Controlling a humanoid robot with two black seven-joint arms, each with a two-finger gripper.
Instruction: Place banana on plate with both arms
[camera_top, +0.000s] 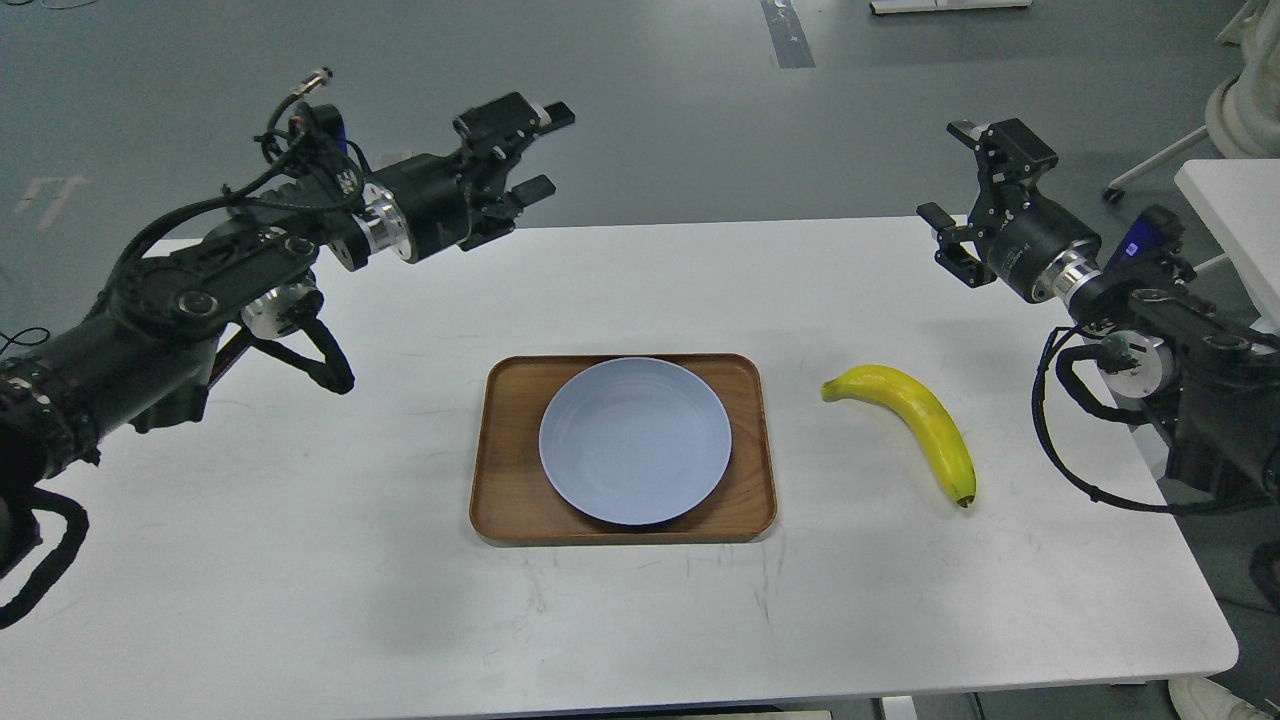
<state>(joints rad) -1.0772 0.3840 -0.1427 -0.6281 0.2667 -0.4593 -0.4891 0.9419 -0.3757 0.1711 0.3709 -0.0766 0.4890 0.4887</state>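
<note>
The yellow banana (915, 420) lies on the white table, to the right of the tray, greenish stem end toward the tray and dark tip toward the front. The pale blue-grey plate (635, 440) sits empty on the brown wooden tray (510, 470) at the table's middle. My left gripper (548, 150) is open and empty, held high above the table's far left, well away from the plate. My right gripper (950, 172) is open and empty, held high above the table's far right edge, behind and above the banana.
The white table (300, 560) has its front edge near the bottom of the view. A second white table corner (1230, 200) and a chair base stand at the far right. Grey floor lies behind.
</note>
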